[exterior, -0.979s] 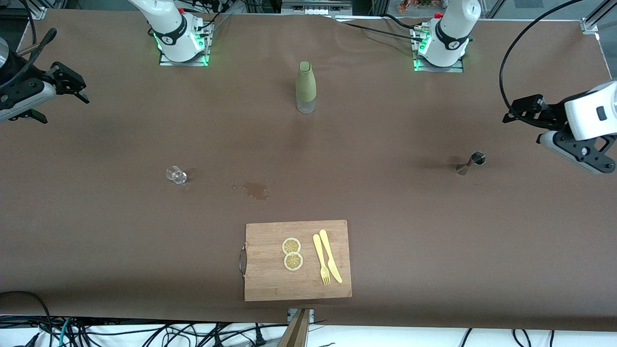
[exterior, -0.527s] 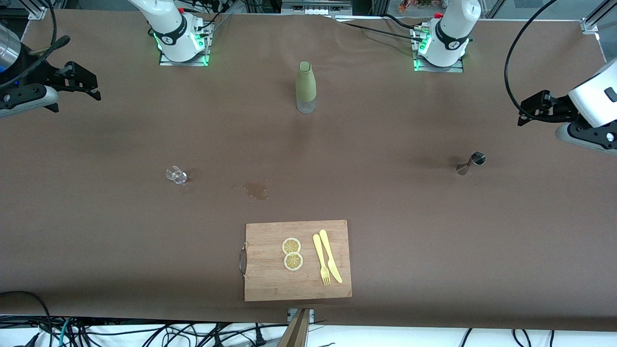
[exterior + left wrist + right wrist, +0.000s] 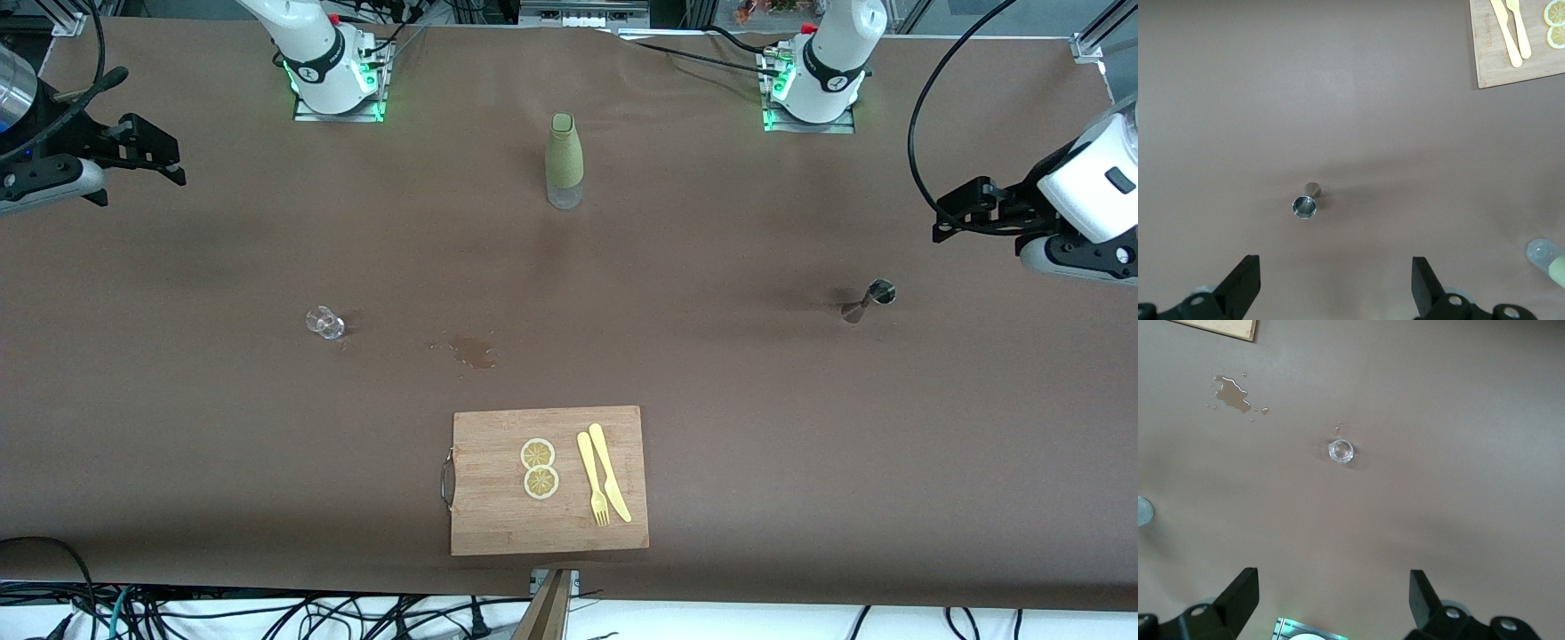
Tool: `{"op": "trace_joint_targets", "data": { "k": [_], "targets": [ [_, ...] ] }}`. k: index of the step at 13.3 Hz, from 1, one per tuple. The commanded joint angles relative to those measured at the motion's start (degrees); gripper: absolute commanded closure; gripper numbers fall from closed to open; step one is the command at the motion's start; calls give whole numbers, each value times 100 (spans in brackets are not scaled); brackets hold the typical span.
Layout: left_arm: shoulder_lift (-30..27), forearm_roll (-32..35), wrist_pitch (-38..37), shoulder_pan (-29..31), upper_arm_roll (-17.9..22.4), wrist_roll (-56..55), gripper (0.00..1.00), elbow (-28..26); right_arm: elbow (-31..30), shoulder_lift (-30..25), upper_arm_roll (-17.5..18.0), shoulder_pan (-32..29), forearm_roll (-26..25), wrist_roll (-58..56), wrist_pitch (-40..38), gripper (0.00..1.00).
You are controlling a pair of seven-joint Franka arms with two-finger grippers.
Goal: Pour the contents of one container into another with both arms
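I see the left gripper (image 3: 1331,287) and right gripper (image 3: 1331,600) both spread wide, empty, up over the table's ends. The jigger (image 3: 869,300) stands toward the left arm's end, the glass (image 3: 324,322) toward the right arm's, well apart; I cannot tell their contents.

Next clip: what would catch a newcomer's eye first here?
The wooden cutting board nearest the front camera, carrying lemon slices, a yellow fork and a knife. Then the green-sleeved bottle standing mid-table between the arm bases, and a small spill on the brown cloth beside the tiny glass cup.
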Motion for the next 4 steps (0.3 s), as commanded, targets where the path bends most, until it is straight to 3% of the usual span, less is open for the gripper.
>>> {"op": "trace_joint_targets", "data": {
  "k": [1, 4],
  "targets": [
    [-115, -110, 0, 76, -54, -96, 0, -33, -84, -108, -12, 29, 86, 58, 5, 0],
    [-265, -118, 8, 76, -63, -78, 0, -191, -67, -108, -12, 21, 77, 41, -3, 0]
  ]
}}
